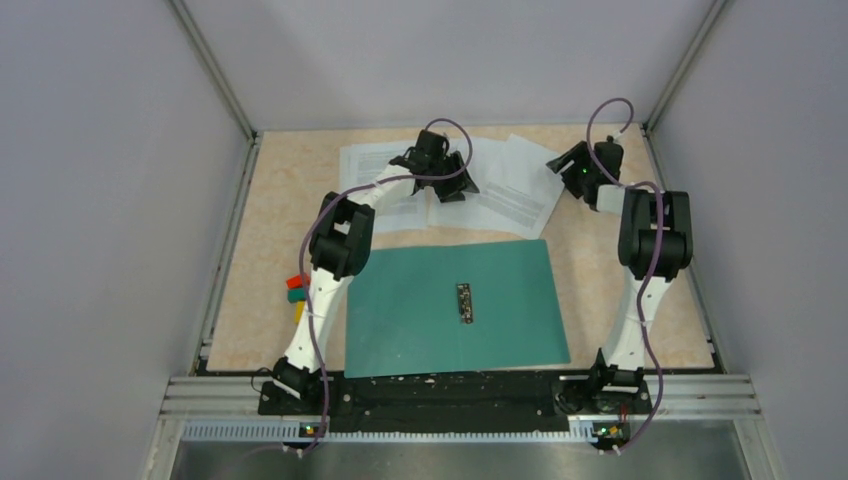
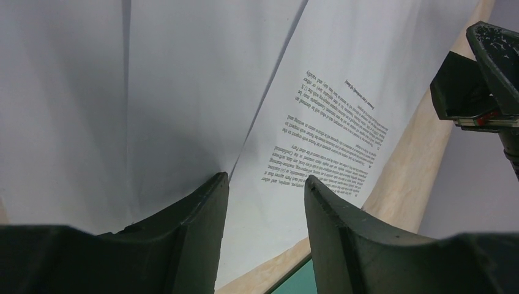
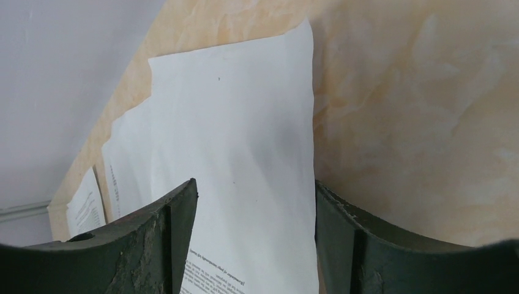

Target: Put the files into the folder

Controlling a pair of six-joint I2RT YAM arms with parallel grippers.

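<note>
My left fingers [image 2: 343, 233], half apart, straddle a seam in the files [image 1: 500, 185]. My right fingers [image 3: 165, 239], wider, straddle a printed sheet's edge. Neither seems to grip. The files fan crosswise on the bench [image 1: 280, 220] beyond the open folder [image 1: 420, 300], left arm mid-pile.

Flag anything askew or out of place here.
The files lie fanned and overlapping at different angles beyond the folder, not stacked square. The folder lies flat; nothing else stands out.
</note>
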